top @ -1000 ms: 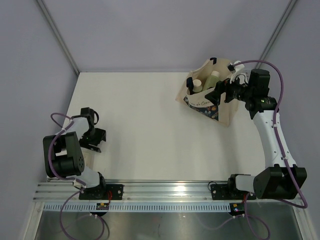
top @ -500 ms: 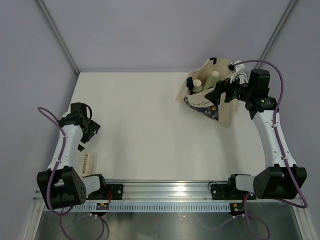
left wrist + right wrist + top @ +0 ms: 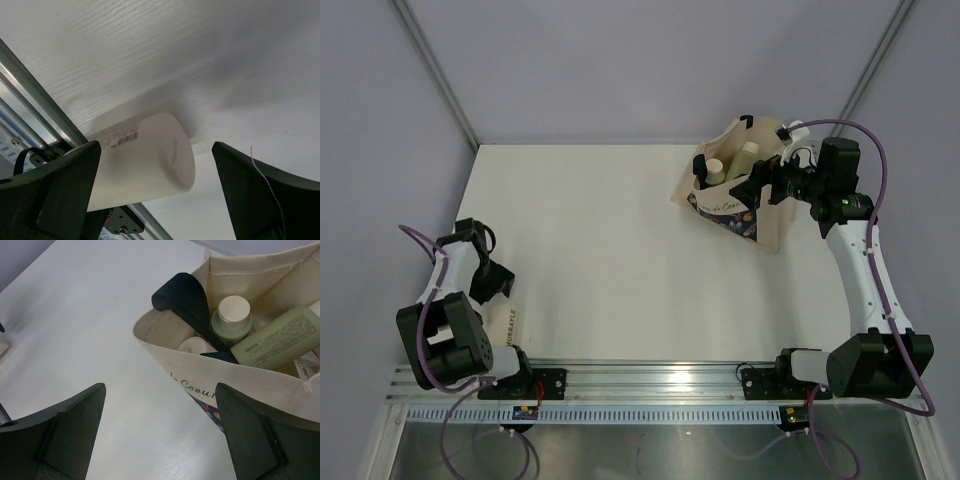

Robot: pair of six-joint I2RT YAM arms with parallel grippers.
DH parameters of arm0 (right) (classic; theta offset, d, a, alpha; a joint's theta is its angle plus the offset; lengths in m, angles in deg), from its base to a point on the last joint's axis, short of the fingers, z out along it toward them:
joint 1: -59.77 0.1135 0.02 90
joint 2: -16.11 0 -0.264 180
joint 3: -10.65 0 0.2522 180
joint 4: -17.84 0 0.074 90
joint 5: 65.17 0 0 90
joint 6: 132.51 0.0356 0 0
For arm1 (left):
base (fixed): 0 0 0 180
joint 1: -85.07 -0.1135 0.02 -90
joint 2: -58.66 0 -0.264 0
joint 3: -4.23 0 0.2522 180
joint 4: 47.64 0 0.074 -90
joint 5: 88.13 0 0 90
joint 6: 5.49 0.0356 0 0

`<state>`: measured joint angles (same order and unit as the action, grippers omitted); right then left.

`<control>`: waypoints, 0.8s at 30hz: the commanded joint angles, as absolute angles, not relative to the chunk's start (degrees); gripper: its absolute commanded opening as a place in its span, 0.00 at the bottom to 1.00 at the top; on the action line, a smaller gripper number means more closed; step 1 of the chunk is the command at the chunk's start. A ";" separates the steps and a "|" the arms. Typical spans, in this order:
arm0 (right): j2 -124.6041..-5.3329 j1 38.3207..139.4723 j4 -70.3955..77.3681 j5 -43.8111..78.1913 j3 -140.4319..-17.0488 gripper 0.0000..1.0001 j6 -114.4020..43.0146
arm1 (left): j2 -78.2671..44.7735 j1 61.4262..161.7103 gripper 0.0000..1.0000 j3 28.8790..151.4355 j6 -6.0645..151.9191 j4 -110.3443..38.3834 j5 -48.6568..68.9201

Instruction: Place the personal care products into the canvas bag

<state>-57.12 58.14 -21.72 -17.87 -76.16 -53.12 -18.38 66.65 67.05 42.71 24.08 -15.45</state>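
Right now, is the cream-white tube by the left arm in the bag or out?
Out. The cream-white tube lies flat on the table, far from the canvas bag.

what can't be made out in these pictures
- Right wrist view: how many products sit in the canvas bag; its wall and navy handle hide the lower ones, and the right edge cuts off the rest.
- The bag's front lettering: partly behind the right pincer in that view, too small from above.
- Left wrist view: one end of the white tube, behind the left pincer; its label print is too small.
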 commanded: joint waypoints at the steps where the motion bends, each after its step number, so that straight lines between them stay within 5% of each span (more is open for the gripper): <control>1: -57.01 57.66 -18.86 -18.76 -77.11 0.99 -52.35 | -20.09 66.52 0.99 66.15 43.37 26.24 -14.30; 8: -56.49 56.87 -18.15 -19.29 -76.94 1.00 -51.65 | -25.45 67.66 0.96 66.59 42.32 27.64 -6.14; 12: -56.05 56.08 -17.45 -19.90 -76.58 0.99 -51.04 | -25.98 72.48 0.85 67.91 41.09 27.47 -3.50; 19: -54.99 54.85 -17.01 -20.61 -76.23 1.00 -50.33 | -27.74 81.02 0.45 69.40 39.16 25.72 5.73; 24: -54.20 54.14 -16.83 -21.66 -75.09 0.99 -50.59 | -28.70 84.36 0.57 71.07 43.45 22.20 7.93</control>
<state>-56.22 54.56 -19.25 -19.64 -75.46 -50.82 -28.30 83.53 67.96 41.09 25.02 3.63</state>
